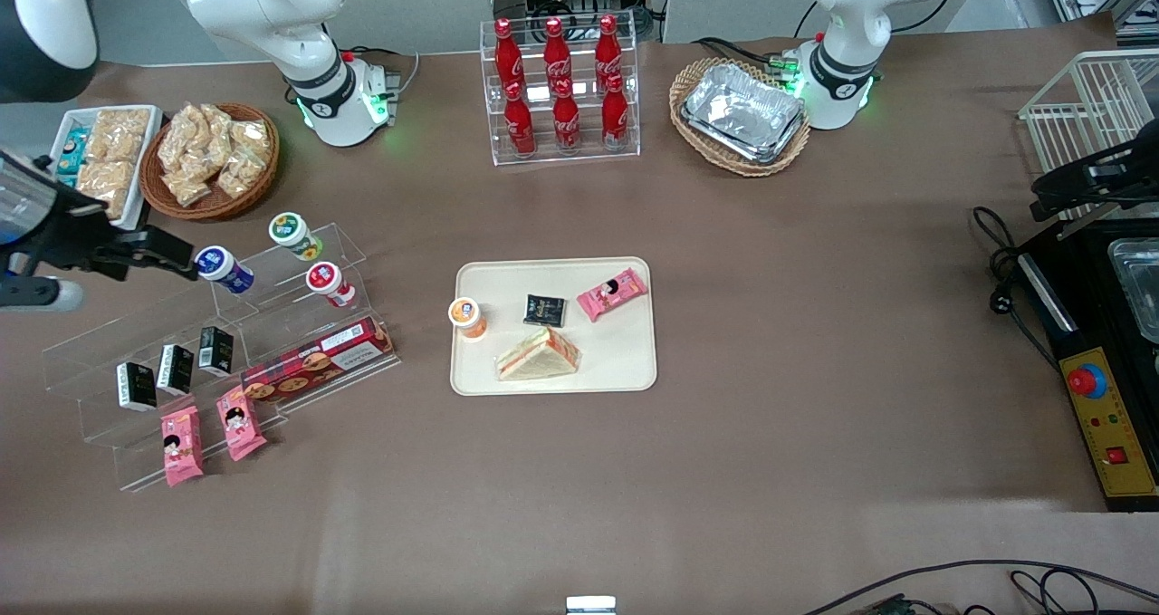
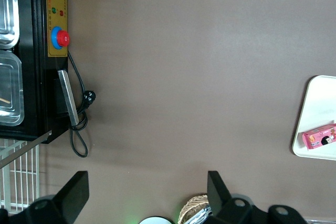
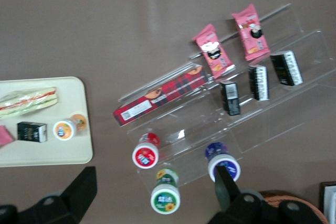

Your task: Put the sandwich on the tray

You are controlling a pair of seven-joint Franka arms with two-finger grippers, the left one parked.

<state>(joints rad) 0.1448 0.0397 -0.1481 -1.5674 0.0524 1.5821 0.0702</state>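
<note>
Gripper (image 1: 186,266) hangs empty, fingers spread wide, above the acrylic display steps (image 1: 217,352), well apart from the tray (image 1: 634,361).
Sandwich (image 1: 538,355) lies flat on tray, beside orange-lidded cup (image 1: 467,317); placement looks done, so retreat high, avoiding the steps' bottles.

Before me on the brown table (image 1: 815,343) stands a clear rack of red cola bottles (image 1: 560,85), with a wicker basket of foil trays (image 1: 742,115) beside it. Toward my working end, a clear stepped stand (image 1: 226,361) carries small lidded cups, black packets, pink snack packets (image 1: 208,434) and a long red biscuit box (image 1: 317,360).
</note>
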